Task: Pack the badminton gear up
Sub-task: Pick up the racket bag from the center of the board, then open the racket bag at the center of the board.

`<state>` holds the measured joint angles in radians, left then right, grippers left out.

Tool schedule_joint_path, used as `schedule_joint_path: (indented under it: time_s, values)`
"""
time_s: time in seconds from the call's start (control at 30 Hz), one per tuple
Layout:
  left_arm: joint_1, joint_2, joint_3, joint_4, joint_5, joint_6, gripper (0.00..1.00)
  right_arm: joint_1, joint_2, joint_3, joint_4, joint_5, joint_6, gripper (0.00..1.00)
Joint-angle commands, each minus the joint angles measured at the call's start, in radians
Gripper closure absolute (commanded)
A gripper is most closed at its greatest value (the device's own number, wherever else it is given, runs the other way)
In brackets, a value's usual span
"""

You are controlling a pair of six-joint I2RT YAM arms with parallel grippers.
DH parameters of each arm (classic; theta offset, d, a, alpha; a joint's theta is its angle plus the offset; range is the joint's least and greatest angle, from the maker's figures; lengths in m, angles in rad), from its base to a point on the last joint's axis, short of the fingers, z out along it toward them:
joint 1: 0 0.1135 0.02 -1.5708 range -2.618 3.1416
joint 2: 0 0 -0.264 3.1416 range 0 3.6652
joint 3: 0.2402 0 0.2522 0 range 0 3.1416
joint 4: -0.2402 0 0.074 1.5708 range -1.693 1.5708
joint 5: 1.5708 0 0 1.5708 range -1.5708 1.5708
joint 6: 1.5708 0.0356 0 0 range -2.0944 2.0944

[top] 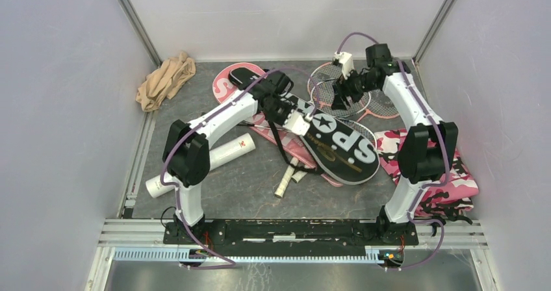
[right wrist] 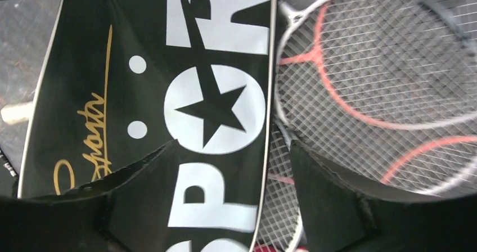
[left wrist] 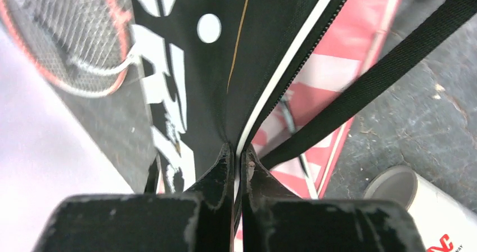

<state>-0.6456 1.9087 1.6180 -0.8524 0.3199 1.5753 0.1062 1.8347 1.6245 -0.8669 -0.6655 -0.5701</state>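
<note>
Lying across the middle of the surface [top: 243,197], the black bag [top: 341,147] looks light, limp and slick, so its piped zipper edge [left wrist: 288,66], where the left pincer [left wrist: 237,152] is clenched, seems the surest hold, while the right pincer [right wrist: 229,157] hovers released above

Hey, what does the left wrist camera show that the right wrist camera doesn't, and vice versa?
Only the left wrist view: the left hand pinched shut on the black bag at its zippered edge, a black strap, the pink bag underneath, and the end of the white tube. Only the right wrist view: the right hand open above the bag's star and gold script. Both: the black bag's white lettering and a racket head beside it.
</note>
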Motion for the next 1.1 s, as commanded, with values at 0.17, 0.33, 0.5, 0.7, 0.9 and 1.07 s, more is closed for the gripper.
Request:
schedule_joint_path:
  time_s: [0.17,0.33,0.5,0.7,0.9,1.07]
  values:
    - [0.007,0.079,0.388,-0.019,-0.099,-0.607,0.98,-0.015,-0.222,0.170,0.156,0.110,0.220,0.12]
    - [0.014,0.124,0.555,-0.019,-0.137,-0.849,0.98,-0.014,-0.320,0.160,0.290,0.136,0.338,0.10]
    - [0.021,0.166,0.740,-0.014,-0.154,-1.023,0.98,-0.015,-0.406,0.072,0.407,0.132,0.412,0.11]
    - [0.023,0.191,0.834,0.074,-0.238,-1.207,0.98,-0.014,-0.463,0.051,0.467,0.058,0.463,0.14]
    - [0.029,0.185,0.856,0.183,-0.237,-1.393,0.98,-0.013,-0.513,0.055,0.532,-0.065,0.522,0.19]
    - [0.042,0.171,0.873,0.241,-0.177,-1.529,0.98,-0.013,-0.540,0.020,0.545,-0.139,0.538,0.21]
